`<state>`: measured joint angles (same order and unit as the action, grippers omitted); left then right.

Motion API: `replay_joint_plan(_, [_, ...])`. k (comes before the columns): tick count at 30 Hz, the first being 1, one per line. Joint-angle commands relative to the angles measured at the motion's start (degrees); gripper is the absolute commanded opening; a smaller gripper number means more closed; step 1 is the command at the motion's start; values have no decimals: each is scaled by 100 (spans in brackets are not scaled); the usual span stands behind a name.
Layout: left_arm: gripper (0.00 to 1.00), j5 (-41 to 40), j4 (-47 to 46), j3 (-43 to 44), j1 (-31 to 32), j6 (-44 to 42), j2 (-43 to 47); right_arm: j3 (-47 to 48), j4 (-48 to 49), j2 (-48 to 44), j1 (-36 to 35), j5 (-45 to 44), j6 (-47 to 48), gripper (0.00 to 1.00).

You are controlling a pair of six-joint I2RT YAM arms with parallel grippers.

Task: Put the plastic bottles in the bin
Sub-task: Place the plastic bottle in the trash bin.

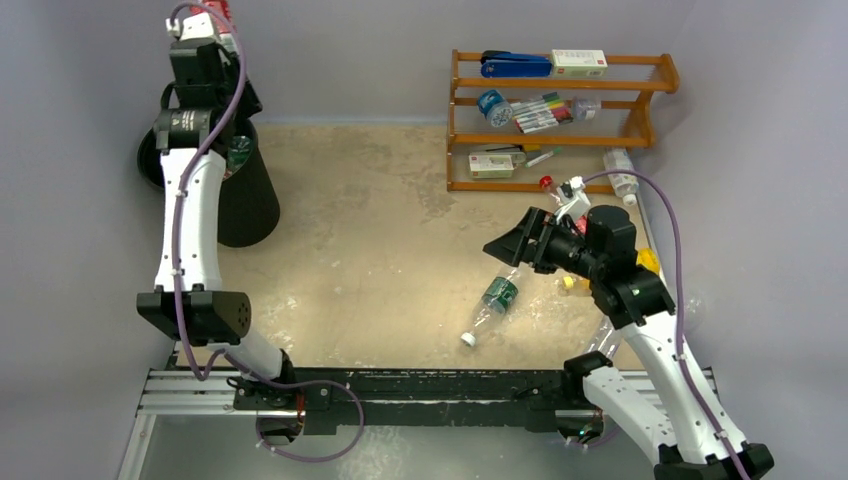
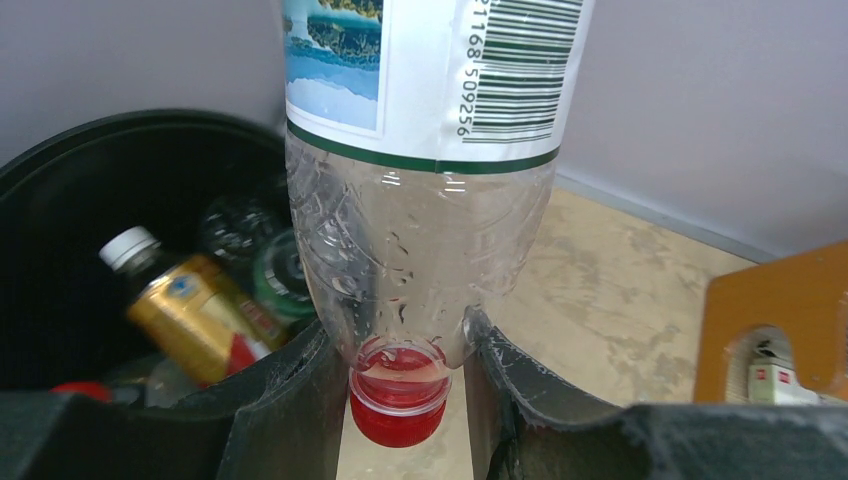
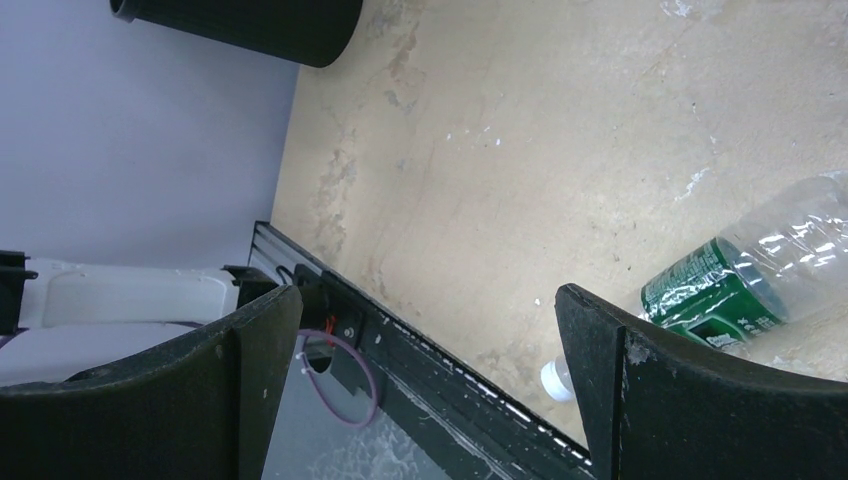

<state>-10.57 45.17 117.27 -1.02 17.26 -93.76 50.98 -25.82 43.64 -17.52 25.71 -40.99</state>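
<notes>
Tabletop (image 1: 380,220) | wooden rack (image 1: 470,140) back-right | green-label bottle (image 1: 497,297) near right gripper (image 3: 428,300)

Bottles (image 2: 190,315) crowd the bin (image 2: 60,180); table (image 1: 380,250) centre apparently open.

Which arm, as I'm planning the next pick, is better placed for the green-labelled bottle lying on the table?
Right. The right gripper, open, hangs close by the green-labelled bottle; the left gripper is shut on a red-capped bottle by the bin.
</notes>
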Motion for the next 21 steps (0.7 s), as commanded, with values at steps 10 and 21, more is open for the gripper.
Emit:
replay_joint_plan(10, [36, 206, -434, -1294, -1296, 386, 1064, -117, 548, 4, 12, 241, -30, 100])
replay_joint_plan(21, [36, 155, -822, -2296, -1922, 805, 1271, -69, 461, 54, 12, 248, 6, 100])
